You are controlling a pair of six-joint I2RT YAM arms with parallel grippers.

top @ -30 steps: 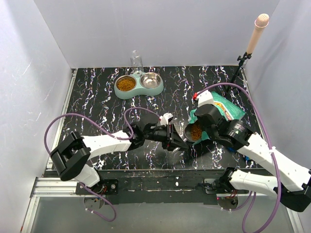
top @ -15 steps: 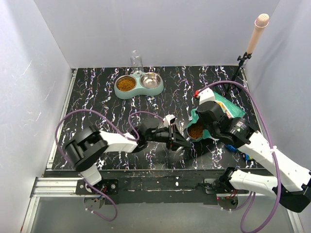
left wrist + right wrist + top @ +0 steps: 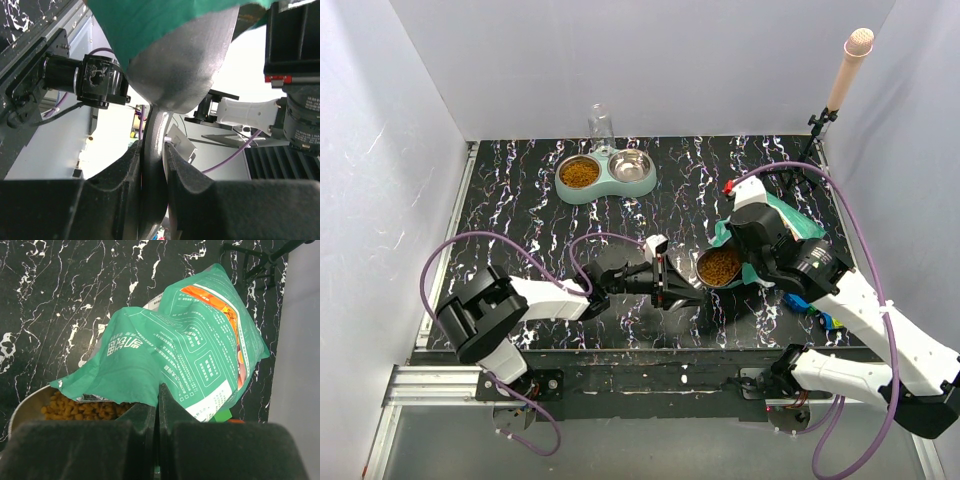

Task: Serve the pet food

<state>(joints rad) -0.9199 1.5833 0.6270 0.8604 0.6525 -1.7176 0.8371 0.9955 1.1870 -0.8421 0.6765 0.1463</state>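
Brown kibble (image 3: 720, 267) was still partly inside the bag (image 3: 190, 350) mouth, heaped in the scoop (image 3: 175, 75). Left claw (image 3: 152, 150) clenched the scoop's handle; right claw (image 3: 158, 402) pinched the bag's edge. Load looked ready to carry.

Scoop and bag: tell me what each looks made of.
The scoop: grey, matte, faintly grainy with a soft sheen; likely brushed metal. The bag: probably thin printed plastic film; it creases and folds and looks slightly glossy.
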